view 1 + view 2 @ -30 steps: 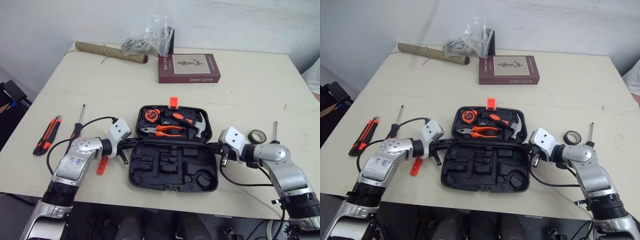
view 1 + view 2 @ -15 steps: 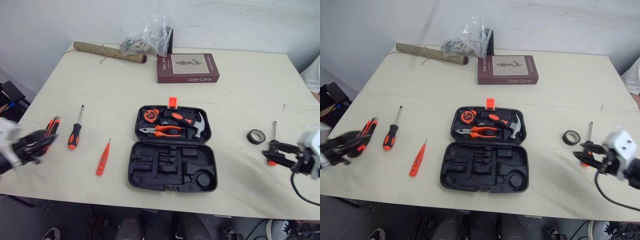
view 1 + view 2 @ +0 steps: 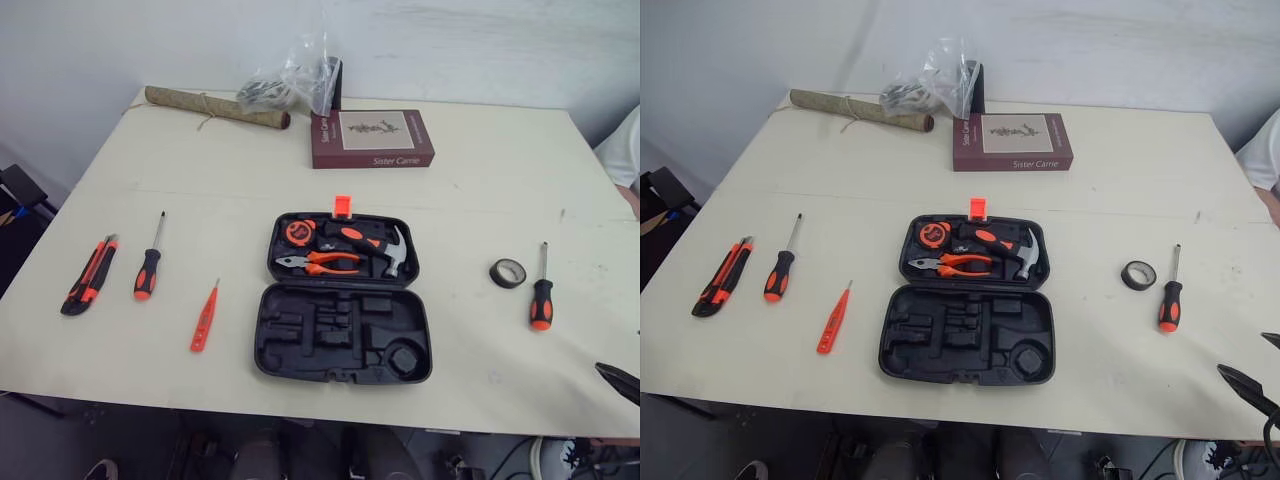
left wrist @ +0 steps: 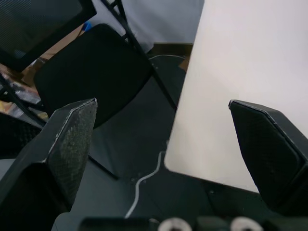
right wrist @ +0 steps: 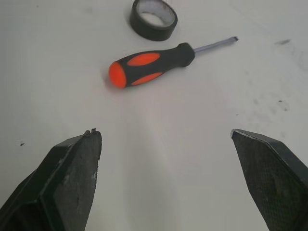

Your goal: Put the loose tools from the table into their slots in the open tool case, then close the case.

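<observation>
Though open, moulded black case

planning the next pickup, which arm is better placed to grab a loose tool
Right. Its open jaws face the flathead screwdriver beside the tape roll; the left jaws point off the table edge.

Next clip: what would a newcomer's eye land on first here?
The open black tool case sits mid-table, pliers and hammer in its far half, near slots empty. Loose tools flank it: utility knife, screwdriver and orange tester on the left; tape roll and second screwdriver on the right.
</observation>
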